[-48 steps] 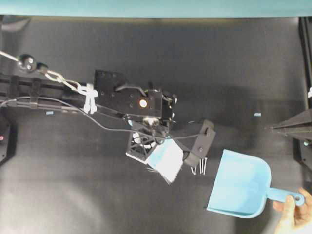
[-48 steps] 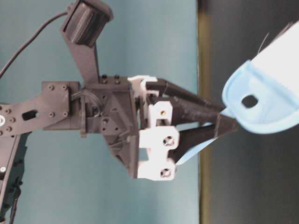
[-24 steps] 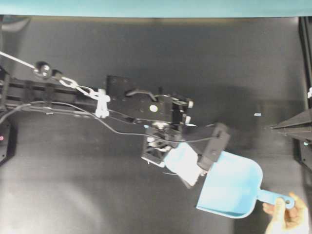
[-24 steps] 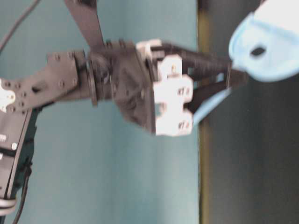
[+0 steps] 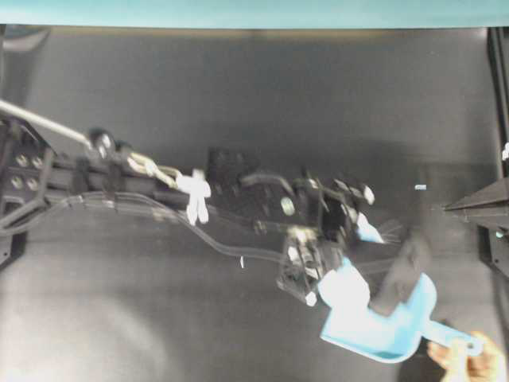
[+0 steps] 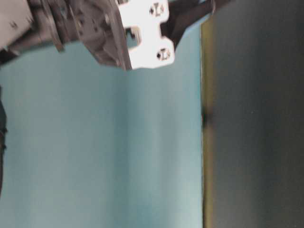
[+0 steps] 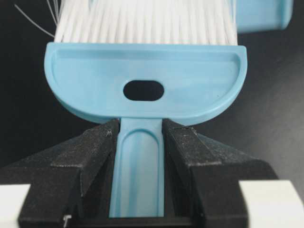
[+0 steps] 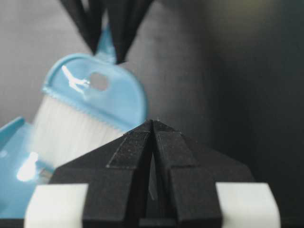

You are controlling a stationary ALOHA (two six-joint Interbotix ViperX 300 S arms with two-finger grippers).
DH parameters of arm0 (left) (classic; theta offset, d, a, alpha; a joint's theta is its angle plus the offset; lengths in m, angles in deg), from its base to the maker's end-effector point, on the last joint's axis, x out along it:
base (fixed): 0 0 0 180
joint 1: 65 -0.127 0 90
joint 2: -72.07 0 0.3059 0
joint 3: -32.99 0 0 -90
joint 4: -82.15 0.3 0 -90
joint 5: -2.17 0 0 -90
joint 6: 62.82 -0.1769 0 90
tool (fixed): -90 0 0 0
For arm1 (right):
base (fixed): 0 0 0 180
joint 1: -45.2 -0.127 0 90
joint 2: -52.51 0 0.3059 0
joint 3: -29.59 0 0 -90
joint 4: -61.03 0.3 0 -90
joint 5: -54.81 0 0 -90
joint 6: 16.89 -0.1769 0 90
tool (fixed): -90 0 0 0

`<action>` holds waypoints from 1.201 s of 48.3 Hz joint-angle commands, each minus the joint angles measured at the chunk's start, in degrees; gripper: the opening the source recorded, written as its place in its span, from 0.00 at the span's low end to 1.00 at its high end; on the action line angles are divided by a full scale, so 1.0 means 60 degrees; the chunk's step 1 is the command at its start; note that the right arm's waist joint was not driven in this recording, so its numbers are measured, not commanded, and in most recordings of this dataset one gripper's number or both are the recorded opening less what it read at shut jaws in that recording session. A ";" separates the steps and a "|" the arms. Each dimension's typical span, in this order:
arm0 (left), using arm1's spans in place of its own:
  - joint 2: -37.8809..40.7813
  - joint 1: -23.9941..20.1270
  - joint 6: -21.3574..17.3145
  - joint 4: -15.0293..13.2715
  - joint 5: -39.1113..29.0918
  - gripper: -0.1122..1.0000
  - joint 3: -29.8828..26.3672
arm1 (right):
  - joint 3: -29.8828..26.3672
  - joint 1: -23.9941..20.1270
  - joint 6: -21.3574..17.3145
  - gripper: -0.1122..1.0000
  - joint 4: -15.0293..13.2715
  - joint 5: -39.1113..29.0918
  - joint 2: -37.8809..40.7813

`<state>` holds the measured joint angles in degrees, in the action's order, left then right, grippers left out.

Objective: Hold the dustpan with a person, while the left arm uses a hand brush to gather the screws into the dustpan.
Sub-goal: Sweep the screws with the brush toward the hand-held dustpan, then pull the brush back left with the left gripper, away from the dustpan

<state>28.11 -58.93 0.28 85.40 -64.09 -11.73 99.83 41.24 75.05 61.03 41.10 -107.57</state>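
The left tool [image 7: 140,142] pinches the hand brush [image 7: 145,80] by its thin handle, bristles low over the dustpan [image 5: 374,330] mouth held above the worktop [image 5: 238,95], likely pushing screws inside; none are visible. The person's hand [image 5: 469,362] steadies the dustpan's handle against that push. The right tool [image 8: 153,124] sits pressed together, idle.

Glossy plastic hand brush [image 7: 147,80], white bristles
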 commanded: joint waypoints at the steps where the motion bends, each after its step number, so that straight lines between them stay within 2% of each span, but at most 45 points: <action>1: 0.0103 0.0146 -0.0059 -0.0015 -0.0190 0.38 -0.0571 | -0.0029 0.0000 0.0059 0.10 0.0000 0.0088 0.0029; 6: 0.0220 0.0220 -0.0073 -0.0015 -0.0601 0.38 -0.0850 | -0.0015 0.0000 0.0059 0.10 0.0000 0.0088 0.0015; 19: 0.0059 0.0220 -0.0059 0.0000 -0.0483 0.38 -0.0879 | -0.0029 0.0000 0.0059 0.10 -0.0015 0.0088 0.0000; 28: -0.0864 0.0132 0.0059 -0.0015 -0.0454 0.38 -0.0718 | -0.0029 0.0000 0.0059 0.10 0.0000 0.0073 -0.0015; 35: -0.2021 0.0132 0.0117 -0.0015 -0.0088 0.38 -0.0088 | -0.0015 -0.0015 0.0059 0.10 0.0000 0.0088 -0.0015; 41: -0.2739 0.0088 0.0381 -0.0015 0.0117 0.38 0.0981 | -0.0015 0.0000 0.0044 0.10 0.0000 0.0088 -0.0029; 46: -0.3354 -0.0015 0.0732 -0.0015 0.0776 0.38 0.2344 | -0.0015 0.0000 0.0059 0.10 0.0000 0.0088 -0.0029; 58: -0.5303 -0.0366 0.1421 -0.0015 0.4526 0.38 0.6152 | 0.0044 0.0000 0.0059 0.10 0.0000 0.0132 -0.0059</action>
<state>1.39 -60.60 7.93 85.13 -42.91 20.27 100.27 41.24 75.05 61.03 41.19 -108.18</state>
